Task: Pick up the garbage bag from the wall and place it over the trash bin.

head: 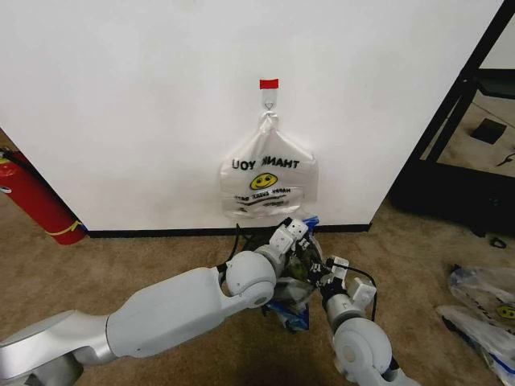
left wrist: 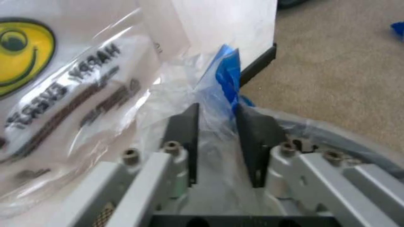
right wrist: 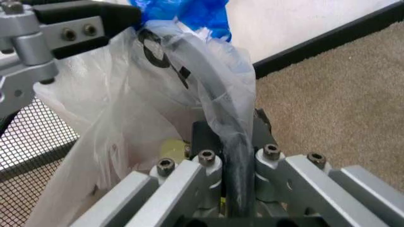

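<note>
Two white plastic bags matter here: a flat smiley-print "THANK YOU" bag (head: 268,178) hangs on the white wall (head: 145,96) from a hook under a strip of red tape (head: 268,84), while the thin translucent garbage bag with blue patches (head: 299,283) sits low on the beige carpet (head: 121,261), bunched between both arms. A red fire extinguisher (head: 36,201) leans at the wall to the left, a black metal rack (head: 451,137) stands to the right, and more plastic bags (head: 487,310) lie on the floor by it. The hanging bag dangles just above the working spot.

The left pincer (left wrist: 218,142) is nearly clenched, its dark pads still apart, closing on a fold of the translucent film near a blue patch. The right pincer (right wrist: 228,156) is clamped on what seems to be the dark rim with bag film draped over it. Black wire mesh of the small round trash bin (right wrist: 31,142) shows beside it; most of the bin is hidden behind plastic and arms.
</note>
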